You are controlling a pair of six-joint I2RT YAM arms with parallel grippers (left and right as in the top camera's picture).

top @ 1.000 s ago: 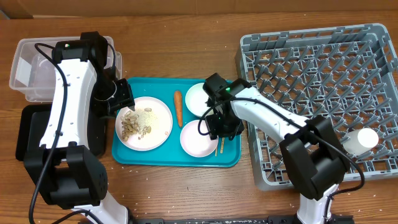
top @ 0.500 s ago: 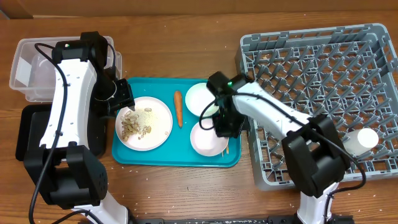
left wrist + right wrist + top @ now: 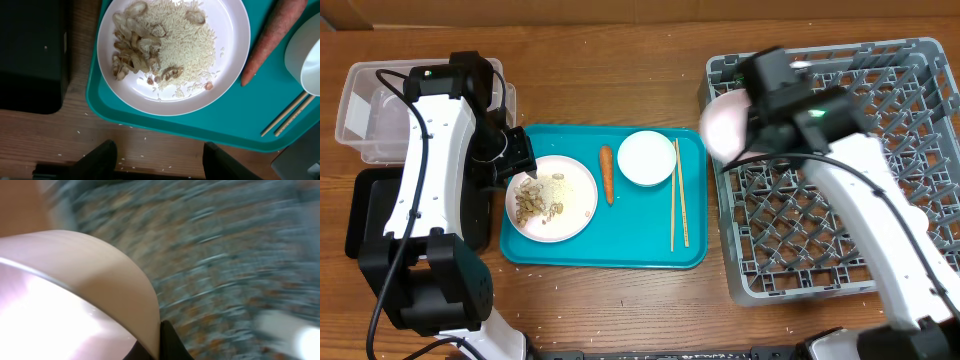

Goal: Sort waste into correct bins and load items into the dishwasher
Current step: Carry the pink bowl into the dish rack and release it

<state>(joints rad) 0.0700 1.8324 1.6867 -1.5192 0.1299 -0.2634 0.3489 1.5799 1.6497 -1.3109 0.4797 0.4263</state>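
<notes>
Pale pink bowl (image 3: 724,130) hangs tilted right of frame centre, over the left edge of the grey dish rack (image 3: 920,52), rim pinched by right pincer (image 3: 755,118). We judge it light, stiff, slick, breakable; the rim suits gripping. Left pincer (image 3: 160,159) spread near white plate (image 3: 232,65).

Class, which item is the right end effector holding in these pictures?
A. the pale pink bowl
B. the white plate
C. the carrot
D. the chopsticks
A: the right end effector grips the pale pink bowl at the dish rack's left edge; carrot, chopsticks and plate lie on the teal tray.
</notes>
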